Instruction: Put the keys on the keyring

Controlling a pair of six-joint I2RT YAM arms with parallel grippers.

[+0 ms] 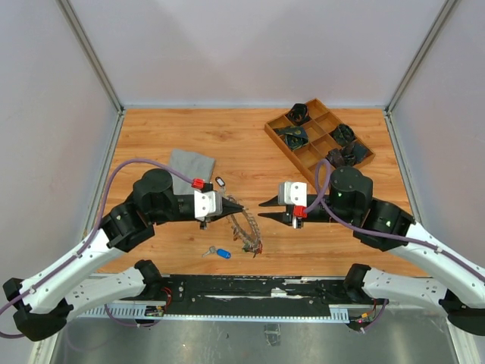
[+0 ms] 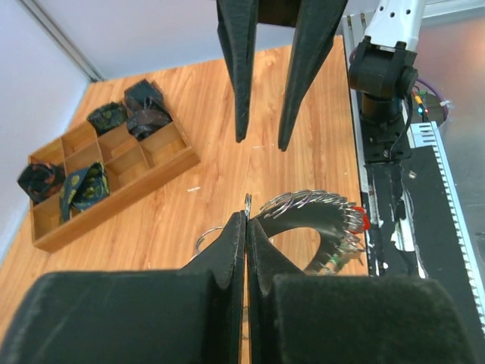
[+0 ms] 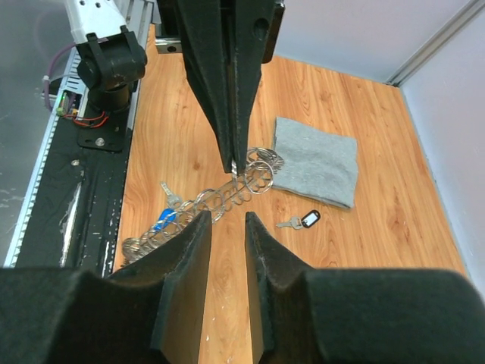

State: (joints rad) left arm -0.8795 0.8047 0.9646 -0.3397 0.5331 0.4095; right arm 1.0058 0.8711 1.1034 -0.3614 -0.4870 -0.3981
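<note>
My left gripper (image 1: 241,206) is shut on the thin wire of the keyring (image 1: 248,231), pinched at the fingertips (image 2: 247,203). The ring hangs down from them to the table, crowded with small silver rings (image 2: 326,220). My right gripper (image 1: 263,209) is open and empty. It faces the left one tip to tip, a small gap apart, and also shows in the left wrist view (image 2: 261,141). In the right wrist view its jaws (image 3: 227,220) stand apart below the left gripper (image 3: 235,163) and the keyring (image 3: 212,201). A blue-tagged key (image 1: 221,252) lies near the front edge. A black-tagged key (image 1: 220,182) lies beside the cloth.
A grey cloth square (image 1: 190,164) lies behind the left gripper. A wooden compartment tray (image 1: 284,150) with dark bundles stands at the back right. The black base rail (image 1: 250,287) runs along the front edge.
</note>
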